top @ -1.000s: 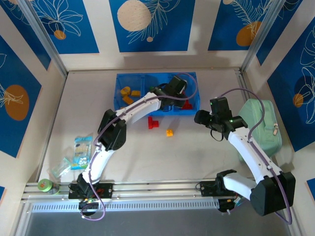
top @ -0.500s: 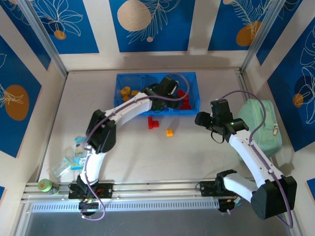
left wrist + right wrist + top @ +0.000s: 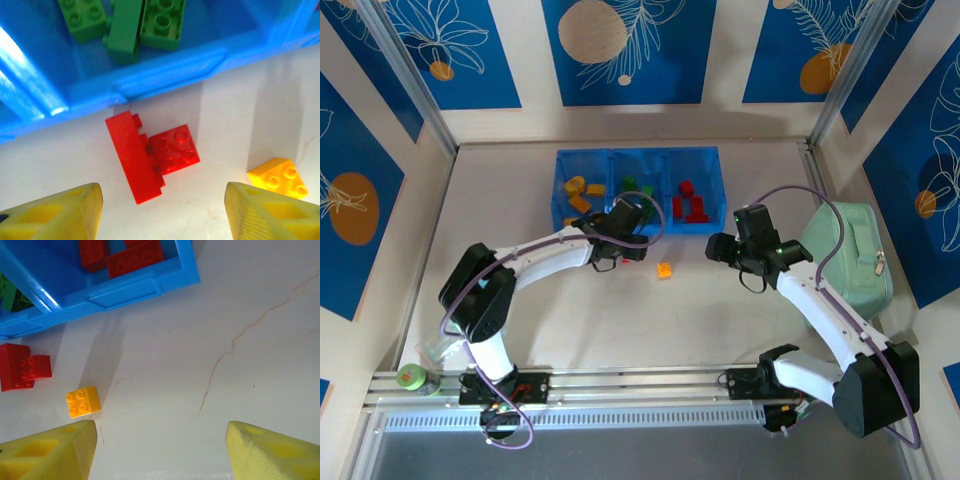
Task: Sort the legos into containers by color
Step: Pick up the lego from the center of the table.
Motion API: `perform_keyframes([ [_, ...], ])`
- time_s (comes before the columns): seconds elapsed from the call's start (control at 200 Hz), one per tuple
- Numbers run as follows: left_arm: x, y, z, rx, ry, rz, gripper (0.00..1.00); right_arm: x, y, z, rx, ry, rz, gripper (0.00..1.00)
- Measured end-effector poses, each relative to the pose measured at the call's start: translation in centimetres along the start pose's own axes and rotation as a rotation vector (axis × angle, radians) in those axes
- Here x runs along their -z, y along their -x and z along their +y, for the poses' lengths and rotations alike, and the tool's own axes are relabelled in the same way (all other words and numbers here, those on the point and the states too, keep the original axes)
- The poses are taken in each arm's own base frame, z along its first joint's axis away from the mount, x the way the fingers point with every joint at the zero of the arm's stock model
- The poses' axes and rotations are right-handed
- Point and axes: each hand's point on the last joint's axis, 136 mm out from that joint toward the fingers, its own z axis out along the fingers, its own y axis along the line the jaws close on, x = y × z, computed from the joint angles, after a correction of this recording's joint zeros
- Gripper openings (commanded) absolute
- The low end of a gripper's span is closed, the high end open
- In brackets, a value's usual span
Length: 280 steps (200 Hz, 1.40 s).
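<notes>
The left gripper point(image 3: 161, 212), spread wide and empty, hovered above joined red bricks point(image 3: 150, 156) on the desk point(image 3: 225, 125), just at 6 o'clock of the tray point(image 3: 165, 75). The pick-up looked next, calling for a descent and a squeeze. A yellow brick point(image 3: 278, 178) lay at their 3 o'clock. The right gripper point(image 3: 160, 452) also hung wide.

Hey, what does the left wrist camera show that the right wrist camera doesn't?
Left wrist adds: the open left gripper flanking the red lego pair on the table, plus a clear look at three green legos.
Right wrist adds: the open right gripper, red legos in the end compartment of the containers, and a hairline crack in the tabletop.
Both: the blue near wall, the red lego pair, the orange-yellow lego beside it, and some green.
</notes>
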Motion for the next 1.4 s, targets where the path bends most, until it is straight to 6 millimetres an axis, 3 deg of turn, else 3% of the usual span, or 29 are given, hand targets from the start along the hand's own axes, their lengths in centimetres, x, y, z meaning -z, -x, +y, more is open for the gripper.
perform_keyframes([
  [0.27, -1.7, -0.4, 1.2, 0.055, 0.028, 0.02, 0.58, 0.0, -0.2, 0.2, 0.004, -0.001, 0.002, 0.69],
  [0.56, -4.1, -2.0, 2.0, 0.067, 0.063, 0.079, 0.51, 0.0, -0.2, 0.2, 0.002, -0.004, 0.0, 0.69],
  [0.83, -4.5, -2.0, 2.0, 0.074, 0.061, 0.081, 0.28, 0.0, -0.1, 0.1, 0.003, -0.006, -0.001, 0.68],
  [0.936, -4.5, -2.0, 2.0, 0.084, 0.062, 0.079, 0.25, 0.0, -0.1, 0.1, 0.003, -0.006, -0.002, 0.68],
  [1.201, -2.5, -2.8, 1.7, 0.075, 0.052, 0.082, 0.25, 0.0, 0.0, 0.2, -0.004, -0.004, -0.006, 0.68],
  [1.401, 1.4, 0.0, -0.4, 0.068, -0.043, -0.03, 0.25, 0.0, 0.3, 0.1, -0.009, -0.011, -0.021, 0.68],
])
